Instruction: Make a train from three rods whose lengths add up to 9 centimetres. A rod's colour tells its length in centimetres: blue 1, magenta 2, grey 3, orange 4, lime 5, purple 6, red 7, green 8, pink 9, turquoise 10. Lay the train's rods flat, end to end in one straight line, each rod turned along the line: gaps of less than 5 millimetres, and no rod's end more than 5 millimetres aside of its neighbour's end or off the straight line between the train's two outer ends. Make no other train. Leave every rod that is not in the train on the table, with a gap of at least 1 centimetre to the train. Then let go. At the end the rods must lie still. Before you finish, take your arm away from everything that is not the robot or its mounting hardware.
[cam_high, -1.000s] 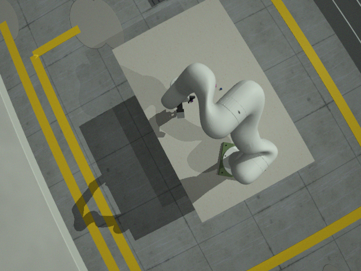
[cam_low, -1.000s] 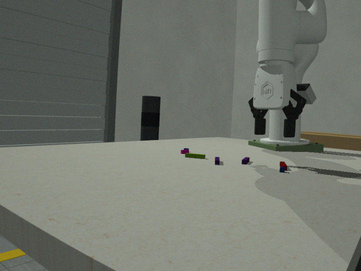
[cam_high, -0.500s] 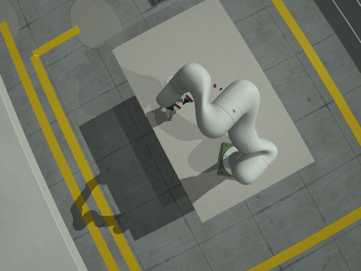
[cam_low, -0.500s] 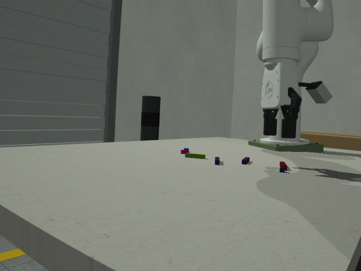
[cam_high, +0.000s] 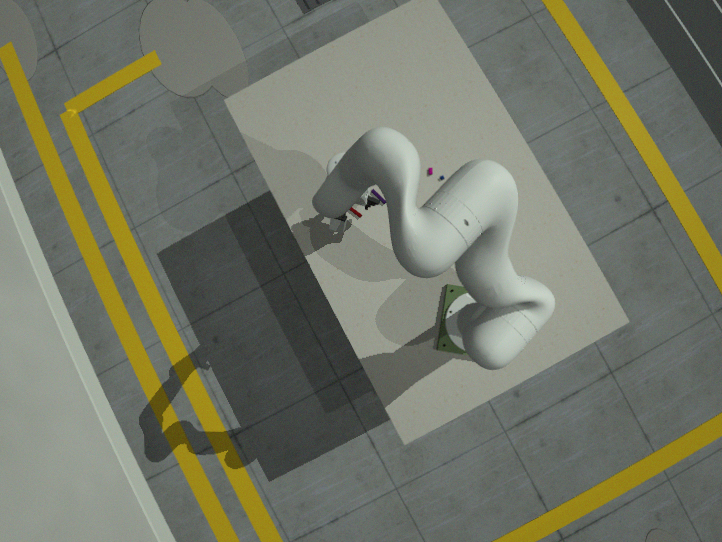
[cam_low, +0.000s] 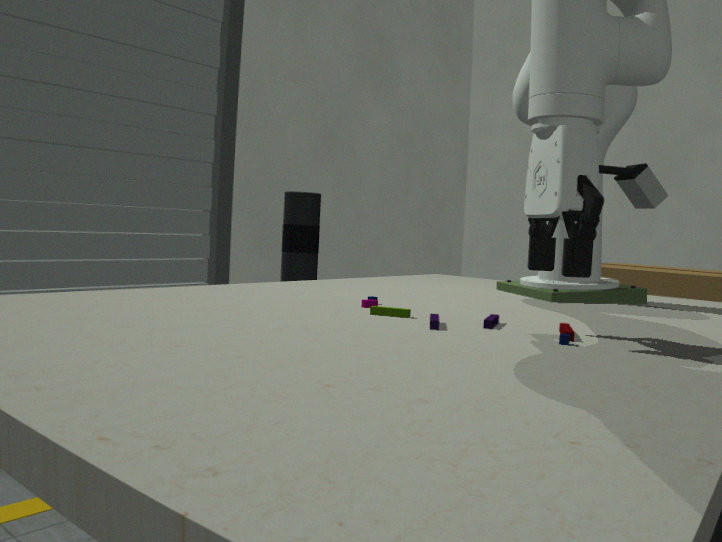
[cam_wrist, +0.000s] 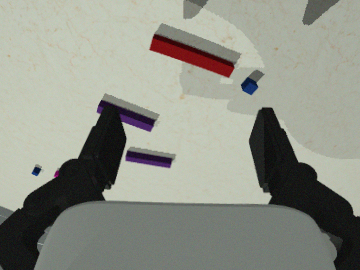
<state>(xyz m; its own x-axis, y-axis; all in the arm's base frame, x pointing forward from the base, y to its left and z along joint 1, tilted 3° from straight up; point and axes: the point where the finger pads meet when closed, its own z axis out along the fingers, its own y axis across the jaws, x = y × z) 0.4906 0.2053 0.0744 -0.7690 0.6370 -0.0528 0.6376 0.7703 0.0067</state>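
Observation:
My gripper (cam_low: 558, 273) (cam_wrist: 187, 123) is open and empty, above the table. A red rod (cam_high: 355, 212) (cam_low: 566, 331) (cam_wrist: 192, 55) lies flat, with a blue rod (cam_low: 563, 338) (cam_wrist: 249, 86) just off one end. A purple rod (cam_high: 378, 196) (cam_low: 491, 321) (cam_wrist: 142, 123) lies partly behind the left finger in the wrist view. Another purple rod (cam_low: 434, 321) (cam_wrist: 149, 159) lies near it, at a different angle. A lime rod (cam_low: 390, 312) shows only in the exterior view. A magenta rod (cam_high: 430, 171) (cam_low: 369, 303) and a second blue rod (cam_high: 441, 177) (cam_low: 372, 298) (cam_wrist: 36, 170) lie beyond it.
The table (cam_high: 419, 70) (cam_low: 262, 408) carries the green base plate (cam_high: 451, 291) (cam_low: 600, 294) of the arm. The arm covers part of the table in the top view. Its shadow falls around the blue rod by the red one.

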